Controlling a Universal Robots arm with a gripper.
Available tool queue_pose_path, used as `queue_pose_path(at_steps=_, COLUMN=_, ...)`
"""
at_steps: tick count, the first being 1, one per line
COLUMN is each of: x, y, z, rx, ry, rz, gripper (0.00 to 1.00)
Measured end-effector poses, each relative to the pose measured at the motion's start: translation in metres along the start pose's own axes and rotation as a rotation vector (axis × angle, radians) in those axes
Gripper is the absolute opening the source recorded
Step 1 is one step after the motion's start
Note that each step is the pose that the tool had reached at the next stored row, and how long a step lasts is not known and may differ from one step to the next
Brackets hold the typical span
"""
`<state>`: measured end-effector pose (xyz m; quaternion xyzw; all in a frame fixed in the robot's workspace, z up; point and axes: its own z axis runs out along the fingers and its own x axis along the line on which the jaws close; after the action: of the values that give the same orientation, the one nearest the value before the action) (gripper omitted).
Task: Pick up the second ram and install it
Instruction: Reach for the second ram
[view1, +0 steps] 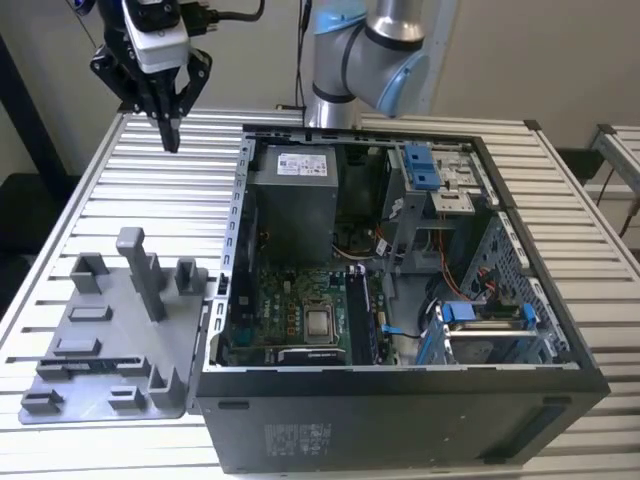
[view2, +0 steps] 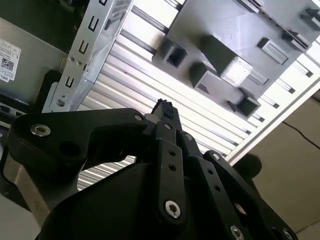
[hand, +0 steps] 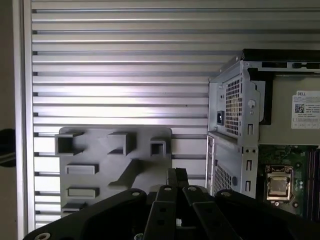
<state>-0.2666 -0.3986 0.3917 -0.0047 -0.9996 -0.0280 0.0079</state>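
- The grey holder (view1: 105, 330) on the slatted table (view1: 70, 215) still has a thin memory stick in its slots, seen in the exterior view and in the second wrist view.
- The memory stick (view1: 359, 315) is not yet one of the dark strips standing in the slots just beside the processor (view1: 320, 322), inside the open computer case (view1: 400, 425).
- Judging by that, the pick-up, the carry and the seating are still to come.
- The claw (view1: 171, 138) hangs high over the table, well apart from the case and beyond the holder, toward the exterior view's left.
- Its fingertips (view2: 162, 106) are pressed together tip to tip. Nothing is clamped between them and they touch nothing.
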Motion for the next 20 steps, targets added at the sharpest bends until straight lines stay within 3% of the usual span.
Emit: queue_pose_path(at_steps=20, x=0.0585, y=-0.0006, z=0.0020, rx=0.0000, ry=0.0001, rz=-0.004, gripper=0.11)
